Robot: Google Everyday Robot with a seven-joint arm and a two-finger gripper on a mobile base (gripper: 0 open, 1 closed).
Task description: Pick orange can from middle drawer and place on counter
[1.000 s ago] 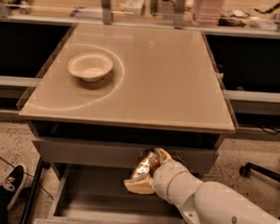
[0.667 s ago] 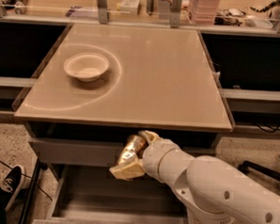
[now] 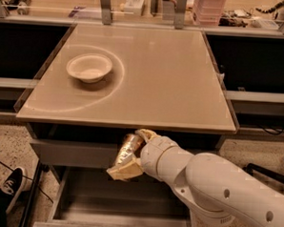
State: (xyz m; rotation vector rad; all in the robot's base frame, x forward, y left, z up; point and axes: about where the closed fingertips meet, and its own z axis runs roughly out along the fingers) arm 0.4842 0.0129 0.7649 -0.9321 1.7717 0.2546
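The gripper (image 3: 130, 155) is seen in front of the grey cabinet, just below the front edge of the counter (image 3: 158, 78) and above the open middle drawer (image 3: 123, 200). Its 2 fingers (image 3: 123, 172) are clamped on the orange can (image 3: 129, 147), with 1 pale fingertip shown at the can's lower end and the other near its upper end. The can is held tilted, its upper end leaning up and to the right, and it is kept clear of the drawer's grey floor. It is not resting on the counter.

The white arm (image 3: 214, 186) is extended in from the lower right corner, and part of the drawer's right side is covered by it. The drawer is pulled out toward the camera, and its plain floor and low sides are visible to the left of the arm. A grey drawer front (image 3: 73, 153) is seen just beneath the counter edge, behind and to the left of the can.

On the counter, 1 white bowl (image 3: 89, 67) is placed upright near the back left, within a faint pale ring mark (image 3: 116, 85). A cluttered shelf (image 3: 138, 5) is seen behind the counter. A dark shoe (image 3: 12, 185) is visible on the speckled floor at the lower left.
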